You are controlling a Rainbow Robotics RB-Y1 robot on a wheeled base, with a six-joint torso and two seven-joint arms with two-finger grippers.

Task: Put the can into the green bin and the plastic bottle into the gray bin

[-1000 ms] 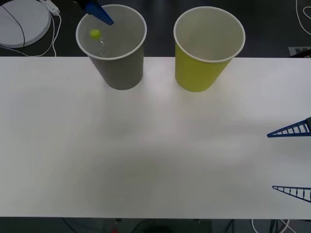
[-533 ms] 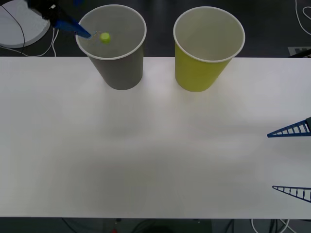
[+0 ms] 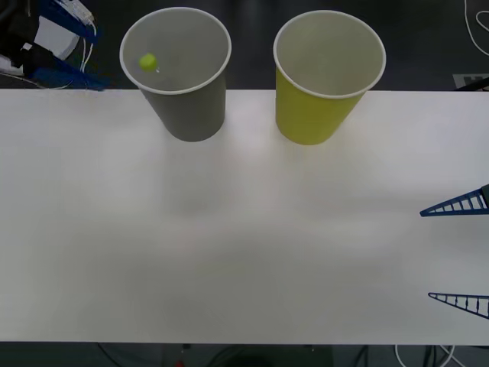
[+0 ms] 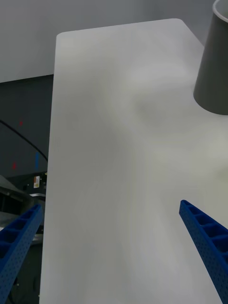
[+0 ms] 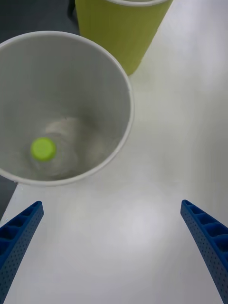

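The gray bin stands at the table's far left, and the green bin stands to its right. The plastic bottle sits inside the gray bin, its lime-green cap facing up beside the bin's wall. The green bin is just to the right of it. My left gripper hangs open to the left of the gray bin, past the table's far edge, holding nothing. At the table's right edge my right gripper waits open, with the gray bin far ahead of it. The can is out of view.
The white table stretches bare between the bins and its near edge. Behind its far left corner lie a white round object and cables. More cables show at the far right.
My left gripper has drawn back to the left, from over the gray bin's rim to beyond its left side. The bottle's cap has shifted slightly inside the bin. The right gripper has stayed still.
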